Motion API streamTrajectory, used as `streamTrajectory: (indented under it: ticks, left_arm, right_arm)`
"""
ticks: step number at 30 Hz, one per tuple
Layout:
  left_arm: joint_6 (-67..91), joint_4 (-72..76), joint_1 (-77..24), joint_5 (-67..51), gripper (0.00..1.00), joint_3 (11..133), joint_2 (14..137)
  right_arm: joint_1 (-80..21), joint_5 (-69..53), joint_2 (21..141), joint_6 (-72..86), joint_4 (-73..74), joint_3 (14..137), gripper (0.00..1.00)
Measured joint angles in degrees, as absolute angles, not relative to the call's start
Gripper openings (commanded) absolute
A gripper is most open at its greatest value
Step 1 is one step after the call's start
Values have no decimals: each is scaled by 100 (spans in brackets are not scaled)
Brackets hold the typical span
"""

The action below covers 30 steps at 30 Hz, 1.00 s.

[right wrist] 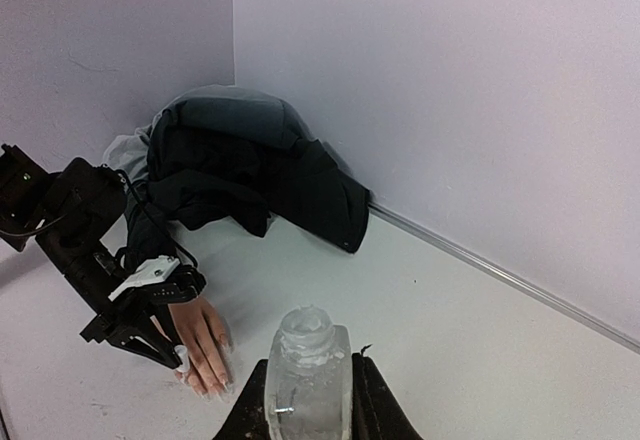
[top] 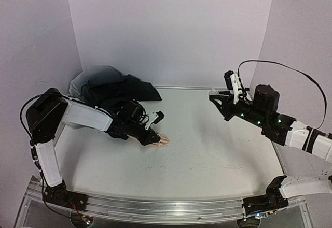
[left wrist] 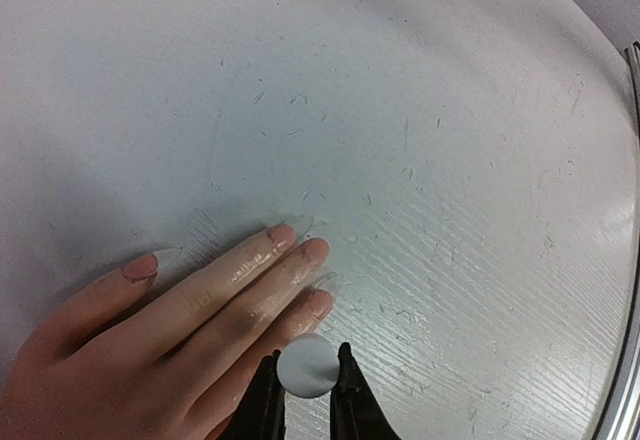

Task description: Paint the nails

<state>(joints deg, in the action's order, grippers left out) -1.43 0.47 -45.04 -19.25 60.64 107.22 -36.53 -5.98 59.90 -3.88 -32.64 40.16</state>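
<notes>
The pale mannequin hand [left wrist: 170, 335] lies flat on the table, fingers outstretched, coming out of a dark sleeve [top: 127, 127]. Its nails [left wrist: 300, 224] are long and clear at the fingertips. My left gripper [left wrist: 307, 360] is shut on a small white brush cap [left wrist: 307, 367], held just over the little-finger side of the hand; it also shows in the top view [top: 151, 133] and in the right wrist view [right wrist: 172, 352]. My right gripper [right wrist: 310, 365] is shut on the clear, uncapped bottle [right wrist: 308, 395], raised above the table at the right [top: 220, 102].
A heap of dark and grey clothing [top: 111, 89] lies in the back left corner against the walls, also in the right wrist view [right wrist: 245, 165]. The white table [top: 207, 150] has a metal rim [top: 171, 207] at the front.
</notes>
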Motion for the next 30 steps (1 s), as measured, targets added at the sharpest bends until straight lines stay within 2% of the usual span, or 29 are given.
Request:
streamTrajectory:
  ticks: [15,30]
  left_arm:
    - [-121,47,-4506,-2156,0,6084,10805]
    - [-130,49,-4493,-1861,0,5959,10453]
  right_arm:
    - [-3653,-600,6014,-388,-3264,3997,0]
    - [-3653,-642,6073,-388,-3267,3997,0]
